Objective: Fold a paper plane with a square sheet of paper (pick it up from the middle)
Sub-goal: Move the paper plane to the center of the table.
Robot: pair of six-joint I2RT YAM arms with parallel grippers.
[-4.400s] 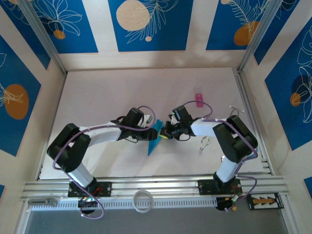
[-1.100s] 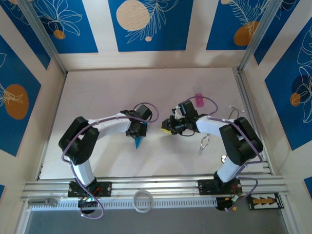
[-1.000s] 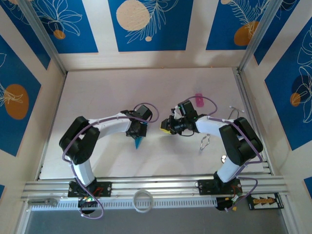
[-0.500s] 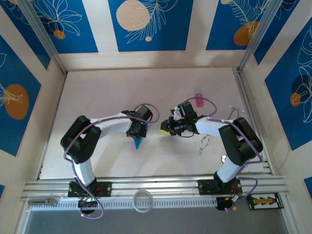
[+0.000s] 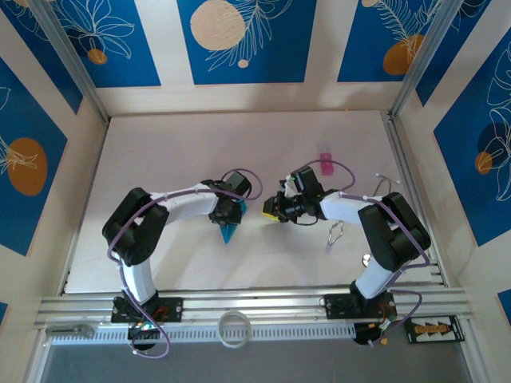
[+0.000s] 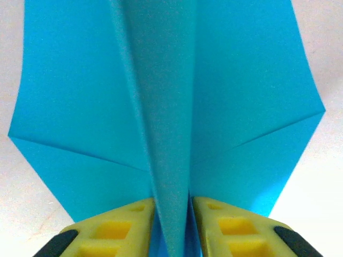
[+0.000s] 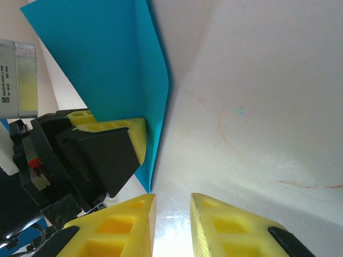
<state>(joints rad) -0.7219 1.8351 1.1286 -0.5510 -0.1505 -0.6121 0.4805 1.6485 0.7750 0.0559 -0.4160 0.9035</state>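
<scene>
The paper plane (image 6: 241, 96) sits just left of the middle of the table (image 5: 160, 159), keel between the close-set fingers (image 6: 112, 230) of the left gripper (image 6: 172, 202), clamped or merely touching I cannot tell, so part them evenly and lift straight off, with the narrowly open, empty right gripper (image 7: 172, 201) held clear to its right.

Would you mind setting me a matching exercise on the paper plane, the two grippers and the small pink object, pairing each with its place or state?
1 paper plane
2 left gripper
3 right gripper
4 pink object

A jaws apart, nothing between them
B farthest back in the top view
C fingers flanking a raised crease
D cyan, tip pointing down in the top view

Pairs: 1-D, 2-C, 3-A, 4-B
</scene>
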